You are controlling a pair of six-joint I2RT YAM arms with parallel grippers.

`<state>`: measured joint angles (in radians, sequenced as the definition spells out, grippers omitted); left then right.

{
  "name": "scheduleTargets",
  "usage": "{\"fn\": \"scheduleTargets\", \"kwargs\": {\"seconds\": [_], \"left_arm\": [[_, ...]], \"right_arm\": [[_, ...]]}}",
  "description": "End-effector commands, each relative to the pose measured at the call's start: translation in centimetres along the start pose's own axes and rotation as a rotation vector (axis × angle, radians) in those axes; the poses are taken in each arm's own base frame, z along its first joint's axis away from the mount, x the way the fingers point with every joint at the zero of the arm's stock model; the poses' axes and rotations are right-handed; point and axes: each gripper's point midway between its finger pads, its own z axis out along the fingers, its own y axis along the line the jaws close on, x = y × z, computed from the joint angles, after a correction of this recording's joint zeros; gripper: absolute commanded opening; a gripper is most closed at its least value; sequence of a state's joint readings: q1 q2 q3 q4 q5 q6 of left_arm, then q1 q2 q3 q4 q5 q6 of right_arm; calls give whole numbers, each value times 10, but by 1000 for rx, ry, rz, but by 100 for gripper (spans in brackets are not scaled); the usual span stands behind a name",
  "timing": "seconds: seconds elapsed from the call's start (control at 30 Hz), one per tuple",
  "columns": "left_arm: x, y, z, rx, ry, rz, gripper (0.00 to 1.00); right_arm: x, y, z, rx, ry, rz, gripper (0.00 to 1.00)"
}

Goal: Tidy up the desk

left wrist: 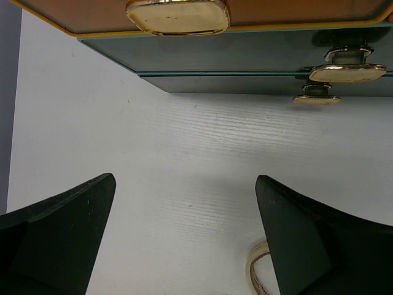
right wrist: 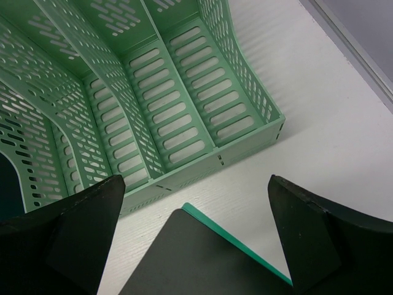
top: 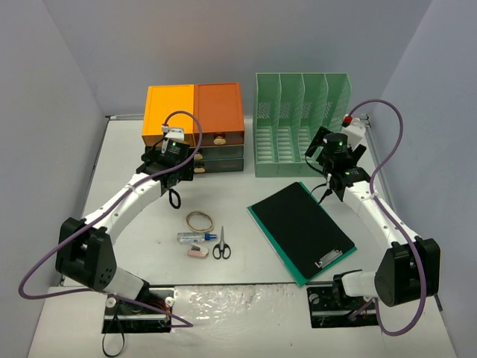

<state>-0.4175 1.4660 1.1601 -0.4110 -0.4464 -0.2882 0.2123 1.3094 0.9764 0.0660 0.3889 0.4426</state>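
At twelve o'clock on the clipboard [top: 300, 227] the right gripper [right wrist: 196, 181] gaped empty, the left gripper [left wrist: 185, 179] likewise wide; straddling that corner squarely seemed wisest.

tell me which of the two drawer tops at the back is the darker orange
The right-hand drawer top, the one beside the green file rack. It is a deep burnt orange, while the left drawer top is a lighter yellow-orange.

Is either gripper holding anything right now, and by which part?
Nothing is held. The left gripper stands open over bare desk by the drawer unit; the right gripper stands open above a corner of the clipboard, jaws empty.
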Motion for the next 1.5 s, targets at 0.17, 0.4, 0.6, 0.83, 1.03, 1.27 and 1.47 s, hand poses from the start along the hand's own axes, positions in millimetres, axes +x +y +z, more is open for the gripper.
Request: {"fn": "scheduleTargets", "kwargs": {"seconds": [0.17,0.4,0.6,0.83,1.03,1.27,1.47], "left_arm": [[-18,3,-14,28,-65,-45,97],[-16,9,-20,9,-58,-55,97],[-5,13,-23,0,-27,-48,97],[2,14,-32,23,-29,-66,97],[2,16,-36,26,-29,-53,97],[5,15,-39,42,-33,-64,97],[10,5,-40,86,-20,-70,97]], "right_arm": [[-34,11,-8,-10,-92,49,100],[-25,17,-9,-25,-72,27,100],[-16,28,-8,-69,-38,25,100],[-9,38,-11,-100,-20,7,100],[-8,43,-12,-118,-16,1,100],[0,46,-13,-127,1,-5,99],[10,43,-15,-119,27,23,98]]}}
